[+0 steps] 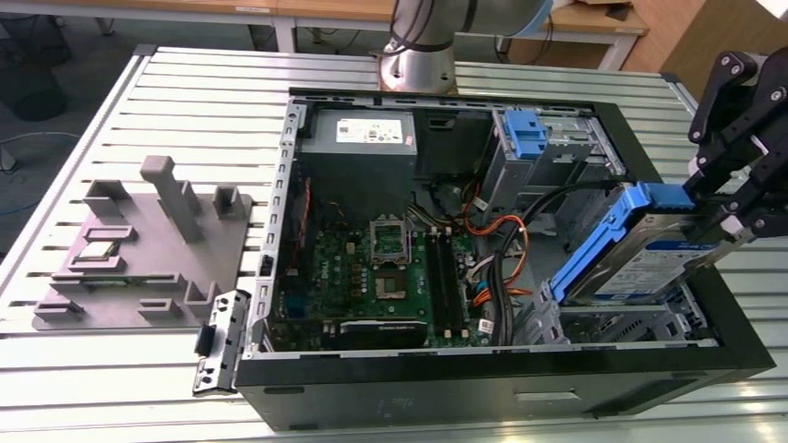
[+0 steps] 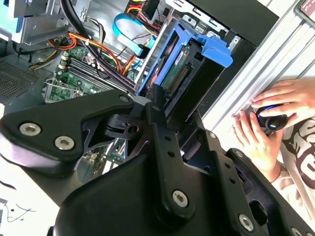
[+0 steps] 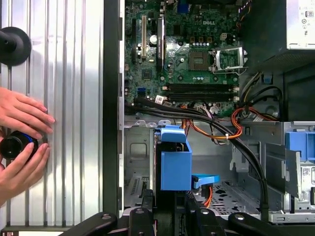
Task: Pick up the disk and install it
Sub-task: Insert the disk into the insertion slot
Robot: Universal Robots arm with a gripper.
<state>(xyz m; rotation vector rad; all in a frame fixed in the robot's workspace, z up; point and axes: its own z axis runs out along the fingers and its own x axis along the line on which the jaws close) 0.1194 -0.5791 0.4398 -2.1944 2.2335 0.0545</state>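
The gripper point(image 1: 724, 220) is clamped on the disk point(image 1: 634, 251), holding it by its upper end. The disk hangs tilted at the exterior view's right, its lower end dipping into the open computer case point(image 1: 493, 374) just above the metal drive bay point(image 1: 615, 325). Deeper inside lie the green motherboard point(image 1: 369, 268), the grey power supply point(image 1: 357, 134) and a bare blue bracket point(image 1: 523, 134). The case lies on a slatted metal surface point(image 1: 185, 83), with a grey fixture plate point(image 1: 148, 249) at the exterior view's left. In the first wrist view a person's hands point(image 3: 22, 115) rest on the surface beside the case, cupped around a dark round knob point(image 3: 15, 145).
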